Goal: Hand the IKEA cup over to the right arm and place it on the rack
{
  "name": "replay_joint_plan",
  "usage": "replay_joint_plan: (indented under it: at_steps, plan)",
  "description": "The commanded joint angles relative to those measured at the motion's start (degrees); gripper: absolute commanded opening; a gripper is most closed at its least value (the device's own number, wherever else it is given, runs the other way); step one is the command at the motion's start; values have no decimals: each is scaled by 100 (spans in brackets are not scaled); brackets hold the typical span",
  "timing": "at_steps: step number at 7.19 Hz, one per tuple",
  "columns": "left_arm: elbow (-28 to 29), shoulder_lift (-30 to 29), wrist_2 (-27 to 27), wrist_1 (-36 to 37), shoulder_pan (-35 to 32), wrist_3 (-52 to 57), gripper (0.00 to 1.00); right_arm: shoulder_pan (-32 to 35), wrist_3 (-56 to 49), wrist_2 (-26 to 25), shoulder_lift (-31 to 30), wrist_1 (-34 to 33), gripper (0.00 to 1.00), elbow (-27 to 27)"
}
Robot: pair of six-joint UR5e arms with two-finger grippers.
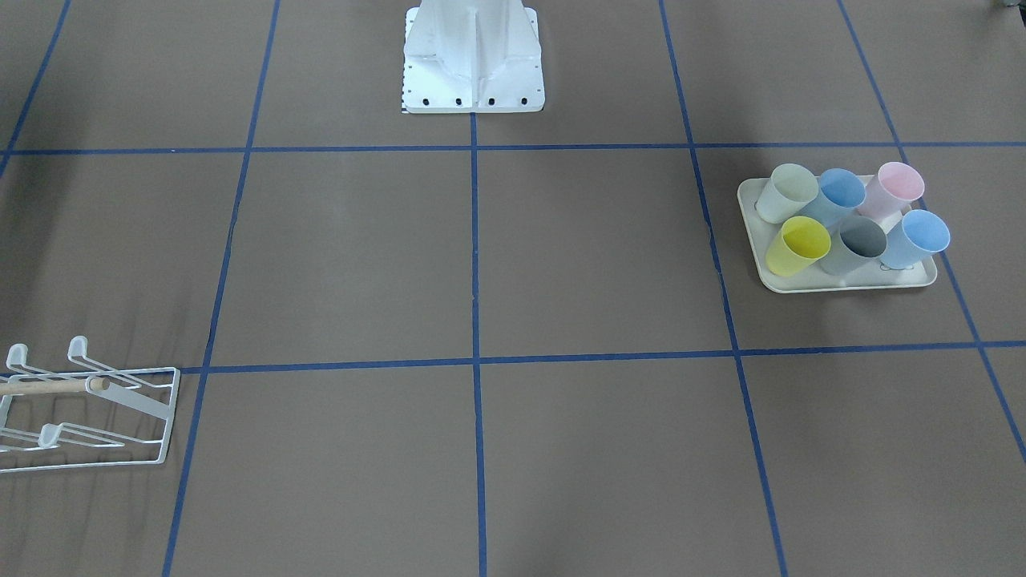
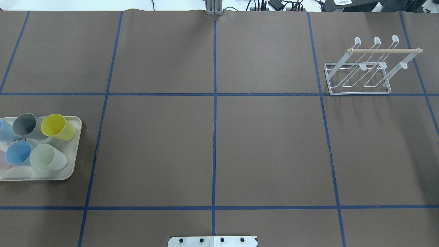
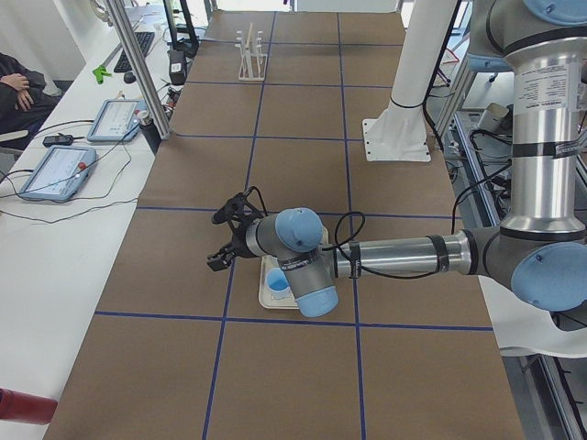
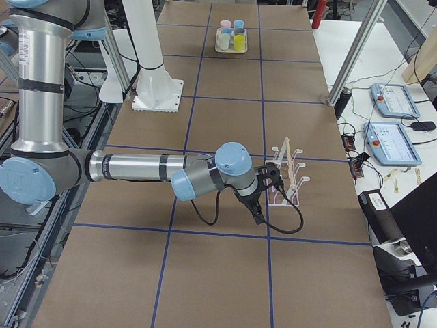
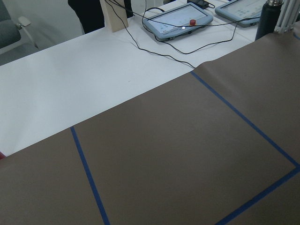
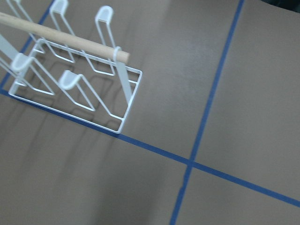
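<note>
Grouped at 9 o'clock on the brown-papered bench (image 2: 212, 147), taking 12 as away from the robot: 6 pastel plastic IKEA cups (image 2: 46, 157), mouths up, packed together on a cream rounded-corner plastic tray (image 2: 51, 175). Well apart at 1 o'clock: a small white wire rack (image 2: 359, 92) with a light wooden dowel (image 2: 384, 50), every prong bare. With all 6 on the tray, probably the very start, nothing handed over yet.

Visible only from the bench's ends: left jaws (image 3: 223, 240) hanging by the tray's 12 o'clock edge and pointing out toward 12, the cups lying back at 6 o'clock under the wrist. Parted. Right jaws (image 4: 268, 197) raised, just beside the rack at about 5 o'clock. Again parted.

Left arm clearly nearer the cups. Long axis of each cup vertical, so the pick likely calls for turning those jaws back toward 6 and down onto a rim or wall. Probably closest: the blue cup at the tray's 11 o'clock corner.
</note>
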Motion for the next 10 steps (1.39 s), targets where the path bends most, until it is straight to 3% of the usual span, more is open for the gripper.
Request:
replay_joint_plan:
  at_steps: [1, 3, 5, 6, 9, 10]
  plan:
    - [54, 313, 9, -48, 300, -338, 100, -734, 1769, 103, -159, 1523, 100, 3]
    - [81, 709, 681, -57, 895, -735, 100, -1254, 2391, -90, -169, 1821, 100, 56]
    - [90, 982, 1063, -65, 1512, -859, 100, -2096, 3311, -844, -160, 1821, 100, 554]
    - [151, 992, 1273, -74, 1784, -851, 100, -2370, 3490, -987, -160, 1821, 100, 766]
    - [475, 923, 1555, -100, 2260, -815, 99, -2469, 3501, -979, -142, 1830, 100, 856]
    - [485, 914, 1547, -109, 2305, -815, 94, -2478, 3501, -962, -142, 1830, 100, 882]
